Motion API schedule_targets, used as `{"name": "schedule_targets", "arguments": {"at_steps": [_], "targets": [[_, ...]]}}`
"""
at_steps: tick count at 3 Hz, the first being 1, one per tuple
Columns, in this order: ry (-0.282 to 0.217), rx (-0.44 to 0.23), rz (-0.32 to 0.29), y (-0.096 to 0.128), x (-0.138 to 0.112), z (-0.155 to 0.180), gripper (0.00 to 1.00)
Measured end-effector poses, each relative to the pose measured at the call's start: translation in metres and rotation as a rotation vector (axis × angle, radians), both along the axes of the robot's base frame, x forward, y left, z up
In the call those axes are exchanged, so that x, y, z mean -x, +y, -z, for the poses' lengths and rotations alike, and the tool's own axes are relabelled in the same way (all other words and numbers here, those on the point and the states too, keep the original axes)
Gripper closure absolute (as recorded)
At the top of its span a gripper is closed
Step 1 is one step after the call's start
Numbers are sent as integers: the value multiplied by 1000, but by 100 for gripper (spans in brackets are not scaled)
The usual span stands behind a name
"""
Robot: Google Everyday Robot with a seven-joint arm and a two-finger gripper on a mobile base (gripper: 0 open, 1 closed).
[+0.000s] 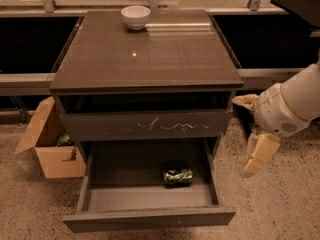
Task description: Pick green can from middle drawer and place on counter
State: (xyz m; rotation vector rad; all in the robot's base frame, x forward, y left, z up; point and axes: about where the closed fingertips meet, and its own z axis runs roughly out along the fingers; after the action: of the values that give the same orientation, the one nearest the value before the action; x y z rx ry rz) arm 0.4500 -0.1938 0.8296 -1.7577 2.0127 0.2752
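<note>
The green can (178,176) lies on its side in the open middle drawer (150,218), right of centre near the back. The counter (145,54) is the glossy grey-brown top above it. My gripper (251,130) hangs in the air to the right of the cabinet, level with the scratched drawer front and well apart from the can. Its pale fingers (260,155) are spread open with nothing between them.
A white bowl (135,16) stands at the back of the counter. The upper drawer (150,125), with pale scratch marks, is slightly pulled out. An open cardboard box (50,144) sits on the speckled floor to the left. Dark ledges flank the cabinet.
</note>
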Motion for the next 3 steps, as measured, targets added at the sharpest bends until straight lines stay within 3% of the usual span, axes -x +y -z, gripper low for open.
{"name": "schedule_targets", "arguments": {"at_steps": [2, 3], "targets": [[60, -87, -97, 27, -8, 104, 0], [91, -128, -110, 38, -16, 139, 0]]}}
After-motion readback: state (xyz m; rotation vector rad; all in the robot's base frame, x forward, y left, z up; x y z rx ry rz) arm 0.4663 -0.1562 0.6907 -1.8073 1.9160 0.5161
